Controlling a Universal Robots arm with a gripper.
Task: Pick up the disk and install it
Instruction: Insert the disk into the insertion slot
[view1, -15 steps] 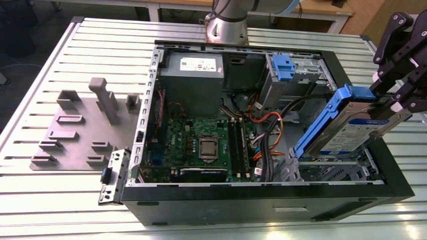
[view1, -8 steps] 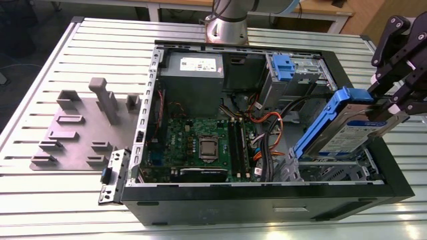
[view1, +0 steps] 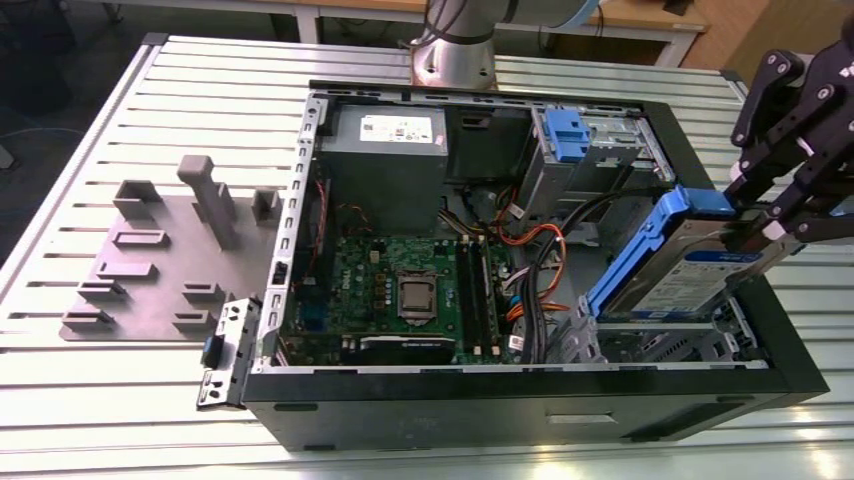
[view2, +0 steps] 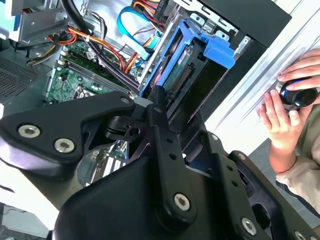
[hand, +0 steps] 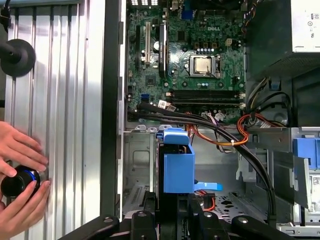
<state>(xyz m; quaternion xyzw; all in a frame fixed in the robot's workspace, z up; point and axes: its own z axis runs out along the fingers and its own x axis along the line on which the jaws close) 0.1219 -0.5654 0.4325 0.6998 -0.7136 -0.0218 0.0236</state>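
The disk (view1: 683, 268), a silver drive with a white-and-blue label in a blue plastic carrier, hangs tilted over the metal drive bay (view1: 661, 338) at the near corner of the open computer case, on the exterior view's right. Its lower end dips toward the bay and its upper end points up and outward. My gripper (view1: 750, 215) is shut on that upper end. Both wrist views show the blue carrier (hand: 178, 167) (view2: 212, 47) held between the black fingers (view2: 159, 102), with the gripper (hand: 175, 222) just behind it.
The case holds a green motherboard (view1: 400, 290), a grey power supply box (view1: 387, 150), orange and black cables (view1: 534, 250) beside the bay, and an upper drive cage with a blue latch (view1: 567, 135). A grey fixture plate (view1: 147, 260) lies on the slatted table. A person's hands (hand: 20, 175) hold a knob beside the case.
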